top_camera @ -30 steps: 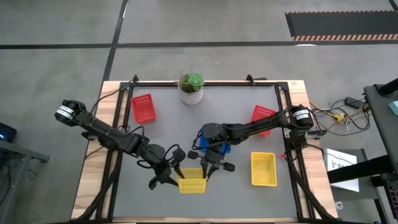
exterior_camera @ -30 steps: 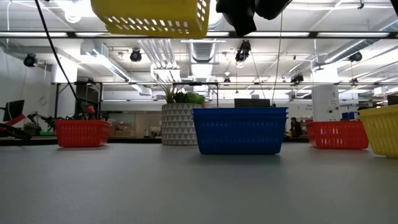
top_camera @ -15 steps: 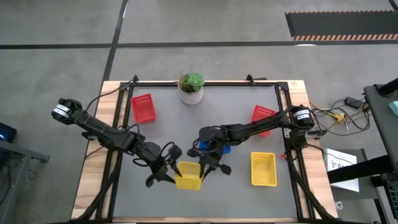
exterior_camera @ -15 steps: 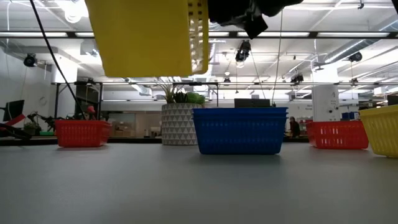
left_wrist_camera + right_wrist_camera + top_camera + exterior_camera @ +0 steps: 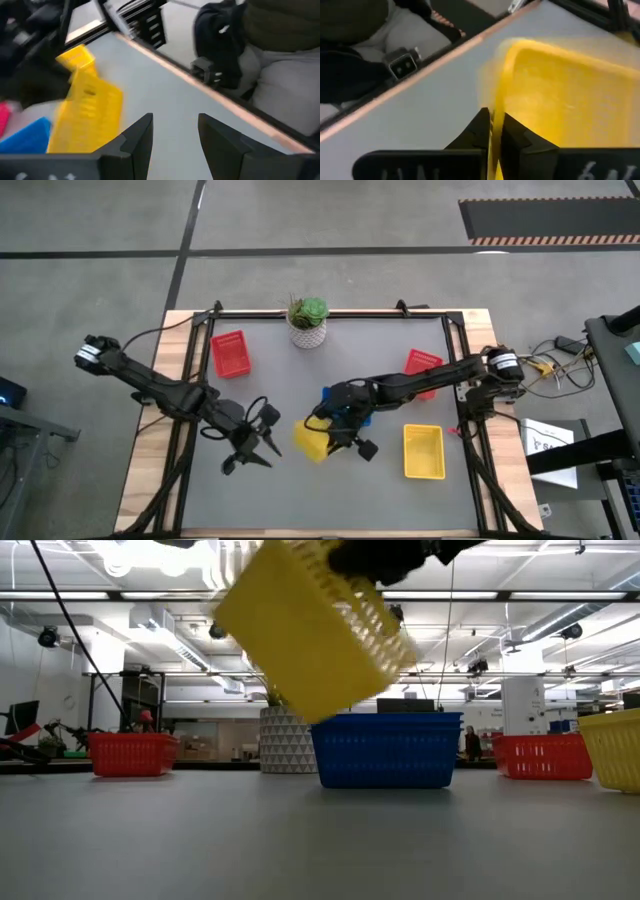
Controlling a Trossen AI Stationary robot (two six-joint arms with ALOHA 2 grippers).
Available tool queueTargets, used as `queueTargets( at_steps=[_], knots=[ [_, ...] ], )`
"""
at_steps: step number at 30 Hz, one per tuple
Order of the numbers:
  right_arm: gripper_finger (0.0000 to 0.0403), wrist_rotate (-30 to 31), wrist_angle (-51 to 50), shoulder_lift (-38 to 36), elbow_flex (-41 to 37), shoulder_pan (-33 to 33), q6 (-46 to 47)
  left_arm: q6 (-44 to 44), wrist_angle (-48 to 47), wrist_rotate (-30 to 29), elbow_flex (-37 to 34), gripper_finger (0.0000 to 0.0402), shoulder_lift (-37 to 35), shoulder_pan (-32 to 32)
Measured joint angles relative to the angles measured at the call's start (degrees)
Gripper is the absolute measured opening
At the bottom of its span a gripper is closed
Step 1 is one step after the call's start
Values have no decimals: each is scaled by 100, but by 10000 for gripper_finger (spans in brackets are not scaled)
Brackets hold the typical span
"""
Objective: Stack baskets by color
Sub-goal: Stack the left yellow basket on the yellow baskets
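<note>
A: By what is the yellow mesh basket held?
B: Its thin rim is pinched by the right pincer, tilted above the grey worktop, beside the blue basket.
A: And the left pincer?
B: Spread wide, nothing gripped (a seated person is seen only in the wrist views).

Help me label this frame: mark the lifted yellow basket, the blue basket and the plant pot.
lifted yellow basket (image 5: 315, 635), low view, tilted mesh side
blue basket (image 5: 385, 752), low view, front wall
plant pot (image 5: 308, 334), high view, white patterned side
</note>
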Motion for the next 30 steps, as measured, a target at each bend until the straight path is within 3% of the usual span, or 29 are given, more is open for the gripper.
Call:
queueTargets(
  at_steps=[2,12,16,22,27,30],
  knots=[
    [11,136,-126,-105,-10,5,-32,3,-95,53,0,142,-116,-18],
    [10,2072,-1128,-558,40,204,541,5,-219,-40,0,141,-358,-20],
    [10,3142,-2125,-612,456,458,869,18,-268,-484,-2,141,-532,-20],
    [10,3846,-3770,-607,1309,774,2215,20,-297,-1889,-2,141,-831,-20],
    [11,4886,-4874,-607,1929,868,5081,264,-161,-3875,145,141,-989,-20],
    [11,4954,-5610,-587,2202,917,6754,386,-110,-5176,258,141,-1107,-16]
  ],
)
